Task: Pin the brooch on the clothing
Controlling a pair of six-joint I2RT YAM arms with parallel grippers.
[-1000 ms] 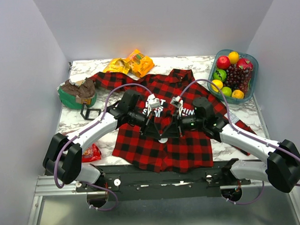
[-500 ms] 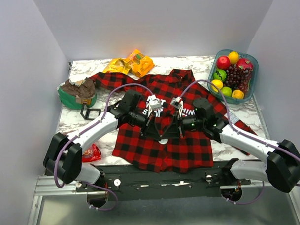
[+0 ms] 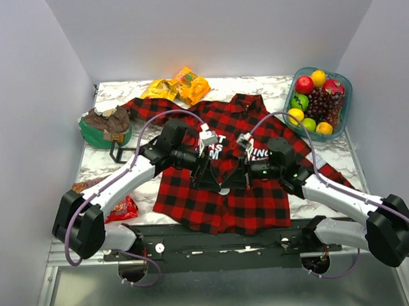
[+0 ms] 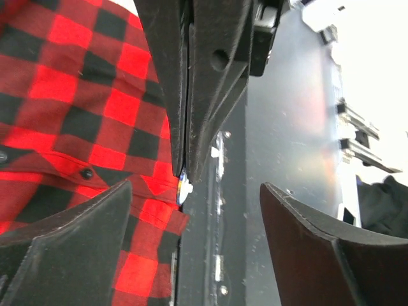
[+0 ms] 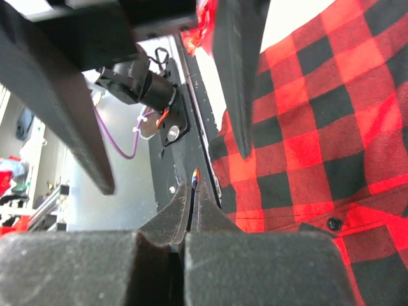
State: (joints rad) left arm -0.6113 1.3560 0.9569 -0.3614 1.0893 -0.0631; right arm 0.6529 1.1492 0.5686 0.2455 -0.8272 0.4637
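Note:
The clothing (image 3: 220,206), a red and black plaid shirt with white letters, lies spread flat on the marble table. Both grippers meet just above its lower middle. My right gripper (image 5: 193,186) is shut on the brooch (image 5: 194,175), a thin disc seen edge-on at its fingertips. In the left wrist view the brooch (image 4: 184,189) shows as a small pale spot at the tip of those shut fingers, over the hem of the clothing (image 4: 76,95). My left gripper (image 4: 196,188) stands wide open around that tip, holding nothing. From above, the left gripper (image 3: 214,181) and right gripper (image 3: 240,180) nearly touch.
A container of fruit (image 3: 317,102) stands at the back right. Yellow snack bags (image 3: 179,87) lie behind the collar. A green bowl with brown contents (image 3: 106,126) sits at the left. A red packet (image 3: 124,208) lies near the front left, and a black rail (image 3: 227,236) runs along the front edge.
My left gripper has gone from shut to wide open, letting go of the brooch. The right gripper has closed on it. The left arm's elbow swung outward to the left.

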